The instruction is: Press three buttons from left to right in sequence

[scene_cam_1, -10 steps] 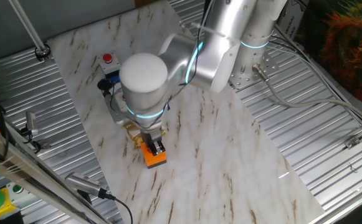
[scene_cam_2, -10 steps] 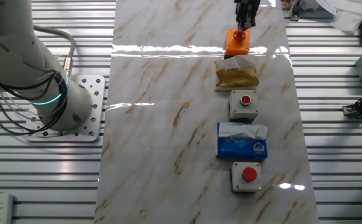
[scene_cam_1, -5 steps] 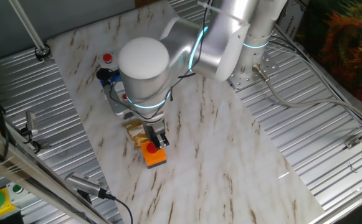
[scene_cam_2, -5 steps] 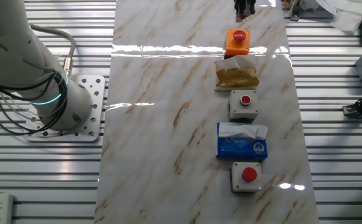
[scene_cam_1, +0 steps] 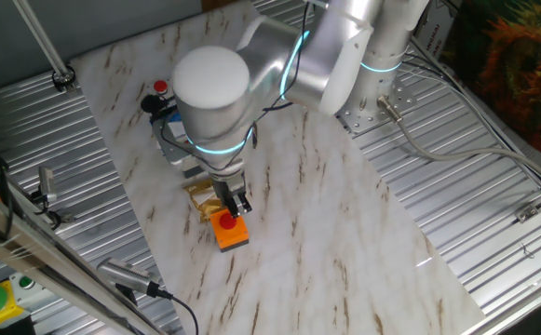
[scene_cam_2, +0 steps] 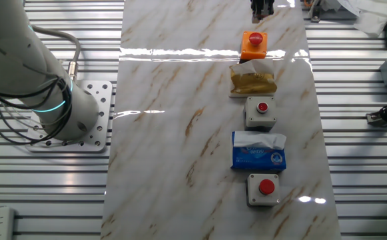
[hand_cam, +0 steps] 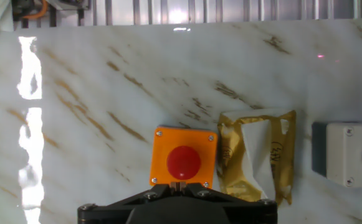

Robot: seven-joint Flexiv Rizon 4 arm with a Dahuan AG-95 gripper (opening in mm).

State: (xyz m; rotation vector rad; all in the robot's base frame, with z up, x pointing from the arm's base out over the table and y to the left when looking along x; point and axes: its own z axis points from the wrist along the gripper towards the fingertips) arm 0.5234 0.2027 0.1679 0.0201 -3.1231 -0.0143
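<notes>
- So we've got the tool (scene_cam_1: 236, 208) hanging just above the orange-base button (hand_cam: 182, 158), low center in the hand view.
- We can't tell how wide its fingers are; it grips nothing we can see.
- The gold packet (scene_cam_2: 252, 79), the middle button (scene_cam_2: 260, 111), a blue-and-white carton (scene_cam_2: 258, 151) and the last button (scene_cam_2: 264, 189) run down the marble surface (scene_cam_2: 180, 133).

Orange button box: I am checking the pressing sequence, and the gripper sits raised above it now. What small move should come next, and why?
Probably shift sideways along the row toward the middle button. The gripper hangs clear above the orange button box, and the gold packet lies between the two, so it should stay raised while crossing.
</notes>
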